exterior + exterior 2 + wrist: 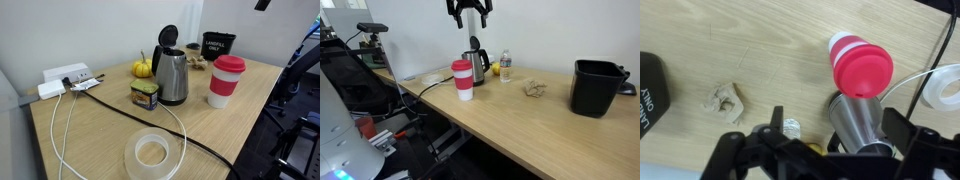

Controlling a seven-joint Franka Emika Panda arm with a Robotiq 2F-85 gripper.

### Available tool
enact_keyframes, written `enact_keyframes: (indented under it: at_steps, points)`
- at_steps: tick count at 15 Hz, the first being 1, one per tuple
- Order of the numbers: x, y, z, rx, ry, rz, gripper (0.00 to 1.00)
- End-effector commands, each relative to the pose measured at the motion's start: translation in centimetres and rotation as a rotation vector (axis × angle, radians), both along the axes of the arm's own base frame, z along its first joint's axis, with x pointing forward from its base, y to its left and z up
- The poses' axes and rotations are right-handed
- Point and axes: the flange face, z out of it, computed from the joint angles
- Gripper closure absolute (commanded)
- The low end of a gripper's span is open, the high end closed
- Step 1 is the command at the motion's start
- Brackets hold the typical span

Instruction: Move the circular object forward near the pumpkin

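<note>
One Robotiq gripper (469, 17) hangs above the steel kettle (171, 76), fingers spread and empty. The tape ring (152, 153) lies flat at the table end well apart from the pumpkin (142, 68), with the yellow-lidded jar (145, 95) and a black cable (200, 150) between. Likely hazards: the descent clips the kettle or red-lidded cup (226, 80); the travelling ring snags the cable or topples the jar.

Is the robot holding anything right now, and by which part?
Nothing is held. The pincer hangs open high above the kettle; the tape ring lies on the table, untouched.
</note>
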Motion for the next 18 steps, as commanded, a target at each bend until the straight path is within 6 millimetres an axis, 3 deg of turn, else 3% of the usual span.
enact_keyframes:
  at_steps: [1, 4, 5, 7, 13, 16, 18]
  points:
    - [1.0, 2.7, 0.7, -0.046, 0.0, 0.091, 0.0]
    - [1.1, 6.6, 1.1, -0.055, -0.01, 0.178, 0.0]
    - [0.6, 5.8, 1.1, -0.043, -0.018, 0.132, 0.0]
    - [0.7, 7.1, 1.1, -0.047, -0.019, 0.158, 0.0]
    - [0.7, 6.7, 1.1, -0.045, -0.019, 0.157, 0.0]
    - [0.6, 9.8, 1.5, -0.041, -0.036, 0.248, 0.0]
    - [0.2, 13.6, 1.3, -0.05, -0.042, 0.356, 0.0]
